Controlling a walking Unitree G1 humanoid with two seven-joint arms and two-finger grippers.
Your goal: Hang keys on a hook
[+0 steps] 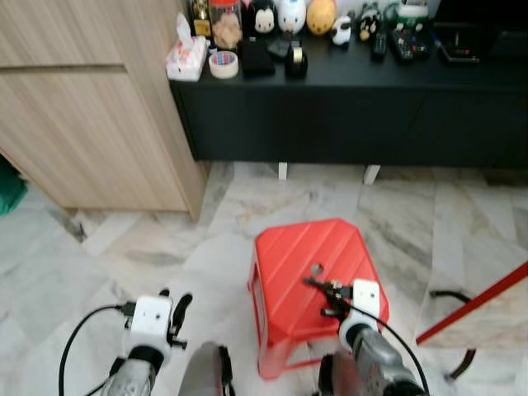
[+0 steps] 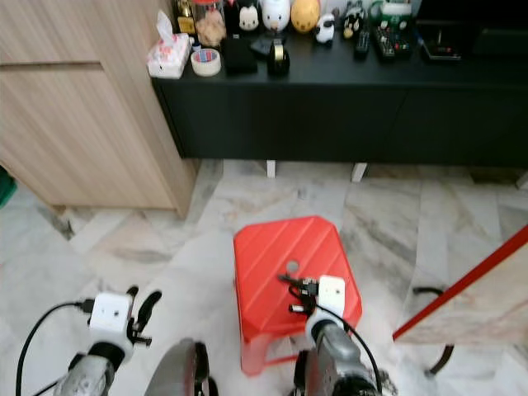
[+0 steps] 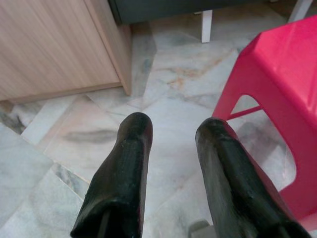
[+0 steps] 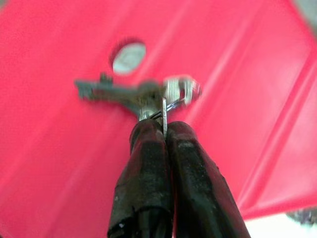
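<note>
The keys (image 4: 138,93) are a small bunch of grey metal on a ring, held just above the top of the red stool (image 1: 289,247). The right gripper (image 4: 163,130) pinches the bunch at its ring end, its two black fingers pressed together on a thin metal edge. One key sticks out sideways and roughly level beyond the fingertips, its tip close beside the round hole near the middle of the stool's top. In the head views the bunch (image 1: 323,289) sits over the stool's near right part, inside its edges.
</note>
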